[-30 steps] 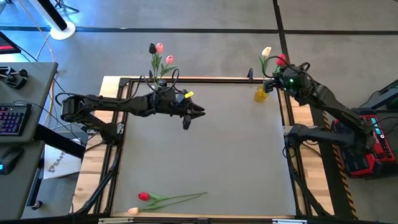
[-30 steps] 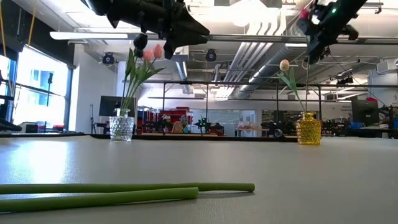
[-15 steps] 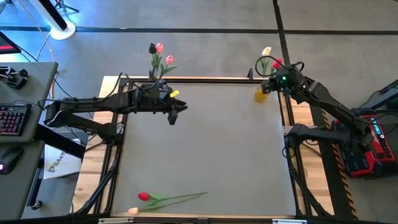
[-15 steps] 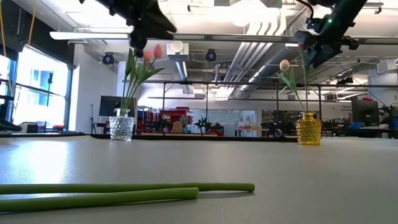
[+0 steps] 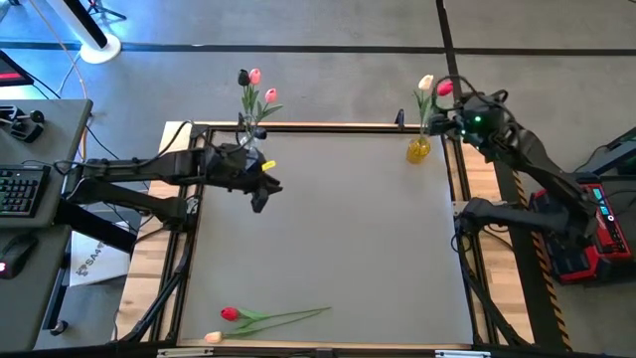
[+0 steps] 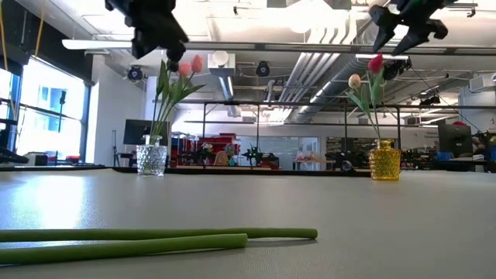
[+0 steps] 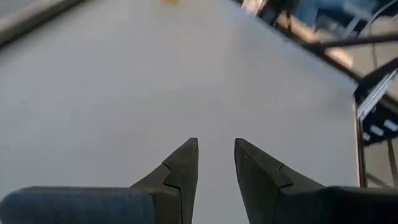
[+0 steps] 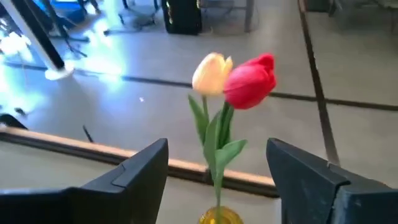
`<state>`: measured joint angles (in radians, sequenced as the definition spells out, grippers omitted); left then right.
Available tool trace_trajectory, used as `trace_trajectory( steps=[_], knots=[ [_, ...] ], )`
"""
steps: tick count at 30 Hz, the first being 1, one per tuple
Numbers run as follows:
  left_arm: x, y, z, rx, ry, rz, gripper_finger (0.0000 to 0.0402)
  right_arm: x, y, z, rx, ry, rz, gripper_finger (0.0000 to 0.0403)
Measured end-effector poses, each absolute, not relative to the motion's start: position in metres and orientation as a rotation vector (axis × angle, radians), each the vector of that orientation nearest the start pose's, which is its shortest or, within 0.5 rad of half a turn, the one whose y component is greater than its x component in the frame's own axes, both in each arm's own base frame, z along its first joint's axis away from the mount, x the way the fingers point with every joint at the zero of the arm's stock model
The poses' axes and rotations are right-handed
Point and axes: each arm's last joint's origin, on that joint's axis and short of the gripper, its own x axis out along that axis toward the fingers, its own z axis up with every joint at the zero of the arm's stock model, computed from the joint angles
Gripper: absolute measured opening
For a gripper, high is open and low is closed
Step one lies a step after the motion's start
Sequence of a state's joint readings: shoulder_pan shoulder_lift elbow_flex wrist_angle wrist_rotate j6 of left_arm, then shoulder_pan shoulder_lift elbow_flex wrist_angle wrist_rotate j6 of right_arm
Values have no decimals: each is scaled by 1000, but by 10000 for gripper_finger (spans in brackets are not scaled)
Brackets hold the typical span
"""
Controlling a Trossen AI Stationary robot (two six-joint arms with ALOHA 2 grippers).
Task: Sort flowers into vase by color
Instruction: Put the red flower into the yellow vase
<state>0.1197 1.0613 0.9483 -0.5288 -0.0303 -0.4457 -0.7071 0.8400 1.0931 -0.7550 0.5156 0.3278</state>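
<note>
Two flowers (image 5: 263, 320) lying on tabletop (image 5: 338, 229) awaiting pickup; right gripper (image 8: 217, 168) hovering, jaws apart, over yellow vase (image 5: 418, 150); left gripper (image 7: 216, 163) empty, jaws slightly apart.

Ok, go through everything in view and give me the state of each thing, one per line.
Left gripper: jaws slightly apart, empty, above the table.
Right gripper: jaws open, empty, above the yellow vase.
Yellow vase: upright, holds a red tulip and a cream tulip.
Clear vase: upright, holds two pink tulips and a dark one.
Two tulips: lying flat at the table's near edge.
</note>
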Motion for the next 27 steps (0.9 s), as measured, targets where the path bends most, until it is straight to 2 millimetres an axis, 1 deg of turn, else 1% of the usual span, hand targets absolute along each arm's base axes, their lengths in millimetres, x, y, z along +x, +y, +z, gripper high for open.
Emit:
trace_trajectory(
  steps=[2, 4, 6, 9, 11, 13, 16, 20, 22, 24, 27],
  knots=[
    [216, 21, 302, -488, 645, 282, 94, 101, -104, 379, 327, 300, -1236, 261],
    [216, 12, 292, -520, 683, 261, 94, 102, -101, 383, 342, 260, -1151, 261],
    [214, -1, 279, -539, 739, 228, 94, 105, -98, 386, 358, 225, -1034, 260],
    [209, -21, 258, -566, 842, 126, 94, 114, -94, 392, 367, 180, -842, 256],
    [204, -34, 244, -613, 911, 81, 94, 123, -90, 395, 363, 161, -691, 251],
    [199, -46, 236, -650, 952, 63, 94, 133, -87, 394, 359, 177, -550, 246],
    [193, -62, 228, -667, 986, 37, 92, 153, -81, 386, 347, 248, -388, 239],
    [187, -79, 224, -651, 996, 2, 80, 182, -70, 363, 329, 365, -258, 230],
    [186, -87, 222, -619, 1009, -19, 72, 198, -63, 352, 317, 415, -197, 226],
    [185, -95, 217, -556, 1037, -55, 63, 214, -53, 345, 306, 445, -135, 223],
    [188, -106, 205, -510, 1103, -85, 51, 237, -37, 336, 282, 459, -46, 218]
  ],
)
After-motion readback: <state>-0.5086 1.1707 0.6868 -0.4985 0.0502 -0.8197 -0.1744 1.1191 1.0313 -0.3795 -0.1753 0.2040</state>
